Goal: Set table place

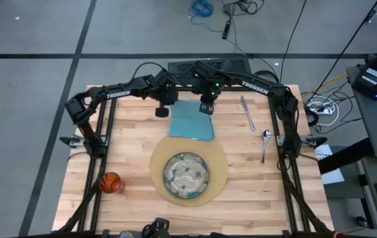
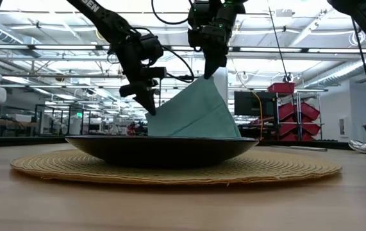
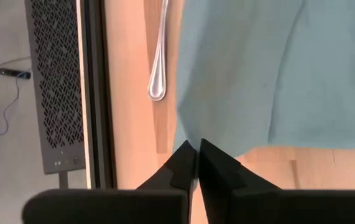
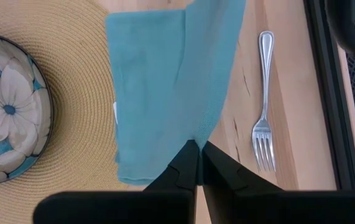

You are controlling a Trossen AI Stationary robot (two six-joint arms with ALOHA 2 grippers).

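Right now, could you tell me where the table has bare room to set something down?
Bare wood lies left of the mat, above the orange cup, and along the near edge right of the mat, below the spoon. The far middle is crowded: both pincers, left and right, grip the napkin.

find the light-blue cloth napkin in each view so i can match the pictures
High view: the light-blue cloth napkin lies at the table's far middle, overlapping the round tan woven mat.
Low view: centre, rising to a peak behind the dark plate.
Left wrist view: fills the upper right.
Right wrist view: centre, hanging from the right gripper.
Shared landmark: the mat, in the high, low and right wrist views.
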